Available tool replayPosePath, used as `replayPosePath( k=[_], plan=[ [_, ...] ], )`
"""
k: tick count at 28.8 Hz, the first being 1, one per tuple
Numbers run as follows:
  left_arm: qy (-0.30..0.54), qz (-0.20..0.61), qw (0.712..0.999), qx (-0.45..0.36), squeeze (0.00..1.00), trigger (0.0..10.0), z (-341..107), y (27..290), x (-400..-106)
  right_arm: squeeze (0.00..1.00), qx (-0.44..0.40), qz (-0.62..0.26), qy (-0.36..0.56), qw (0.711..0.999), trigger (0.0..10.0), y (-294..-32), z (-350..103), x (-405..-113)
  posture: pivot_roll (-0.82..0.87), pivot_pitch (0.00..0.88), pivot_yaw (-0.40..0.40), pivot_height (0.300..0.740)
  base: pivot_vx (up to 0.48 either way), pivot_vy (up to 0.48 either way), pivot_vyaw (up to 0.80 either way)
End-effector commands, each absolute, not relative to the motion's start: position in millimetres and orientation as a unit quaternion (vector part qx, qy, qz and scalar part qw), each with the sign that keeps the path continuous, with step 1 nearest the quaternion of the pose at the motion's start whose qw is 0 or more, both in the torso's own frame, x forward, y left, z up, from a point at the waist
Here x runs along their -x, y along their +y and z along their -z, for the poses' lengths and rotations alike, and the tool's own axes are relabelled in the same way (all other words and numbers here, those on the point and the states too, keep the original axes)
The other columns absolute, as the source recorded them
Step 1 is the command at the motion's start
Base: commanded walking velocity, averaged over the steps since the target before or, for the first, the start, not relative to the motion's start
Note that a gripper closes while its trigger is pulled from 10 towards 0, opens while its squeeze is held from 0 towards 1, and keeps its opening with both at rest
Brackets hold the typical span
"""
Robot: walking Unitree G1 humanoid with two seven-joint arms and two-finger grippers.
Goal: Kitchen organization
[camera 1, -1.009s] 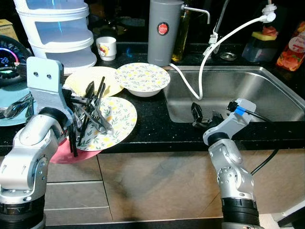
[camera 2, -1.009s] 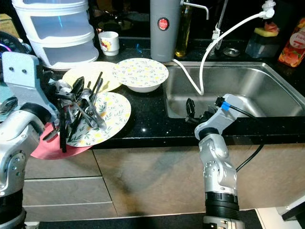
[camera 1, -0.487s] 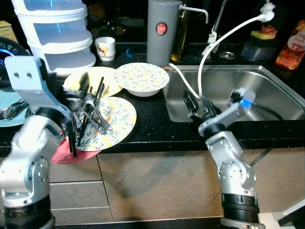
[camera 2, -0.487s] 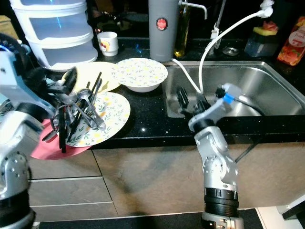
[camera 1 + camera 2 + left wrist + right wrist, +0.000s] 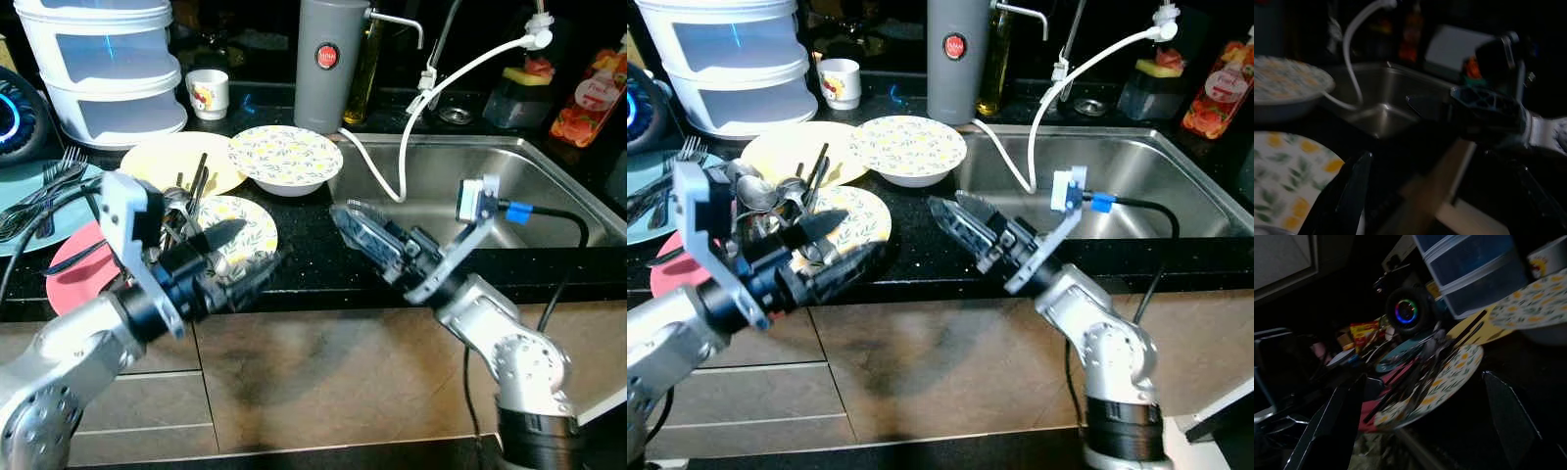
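Both claws hover at the desk's [image 5: 304, 250] front edge, facing each other. Left claw [image 5: 240, 264] released beside the patterned plate [image 5: 240, 230] heaped with cutlery [image 5: 186, 211]. Right claw [image 5: 367, 235] released, empty, near the sink [image 5: 549, 186]. Likely step: drawing back from cutlery. Next: pull both claws back. Open room lies between the claws; bowl [image 5: 286, 157] behind

Black countertop [image 5: 304, 230] bears floral plates [image 5: 243, 220], bowl [image 5: 285, 157], mug [image 5: 210, 94]

Bright, sharp head views; dark, blurred wrist views.
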State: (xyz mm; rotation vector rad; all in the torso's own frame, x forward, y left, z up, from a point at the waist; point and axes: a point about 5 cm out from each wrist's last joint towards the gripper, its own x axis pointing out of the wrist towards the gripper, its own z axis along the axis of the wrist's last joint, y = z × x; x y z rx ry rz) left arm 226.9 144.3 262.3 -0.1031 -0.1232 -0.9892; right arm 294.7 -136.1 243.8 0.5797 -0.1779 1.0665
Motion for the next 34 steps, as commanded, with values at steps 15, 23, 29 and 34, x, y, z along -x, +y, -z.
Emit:
replayPosePath(
  k=[15, 23, 29, 34],
  plan=[
    [0.173, 0.552, 0.816, -0.017, 0.00, 10.0, -196, 130, -193, 0.00, -0.258, -0.541, 0.076, 0.797, 10.0, -151, -184, -277, 0.11, 0.141, -0.070, 0.740, 0.000, 0.000, 0.00],
    [0.257, 0.545, 0.798, -0.036, 0.00, 10.0, -164, 127, -180, 0.00, -0.254, -0.530, 0.158, 0.793, 10.0, -156, -145, -265, 0.11, 0.145, -0.072, 0.740, 0.000, 0.000, 0.00],
    [0.323, 0.531, 0.780, -0.074, 0.00, 10.0, -139, 132, -171, 0.00, -0.242, -0.520, 0.207, 0.793, 10.0, -158, -122, -258, 0.11, 0.145, -0.072, 0.740, 0.000, 0.000, 0.00],
    [0.375, 0.483, 0.784, -0.107, 0.00, 10.0, -114, 142, -171, 0.00, -0.203, -0.470, 0.271, 0.815, 10.0, -164, -91, -258, 0.11, 0.147, -0.072, 0.740, 0.000, 0.000, 0.00]
  ],
)
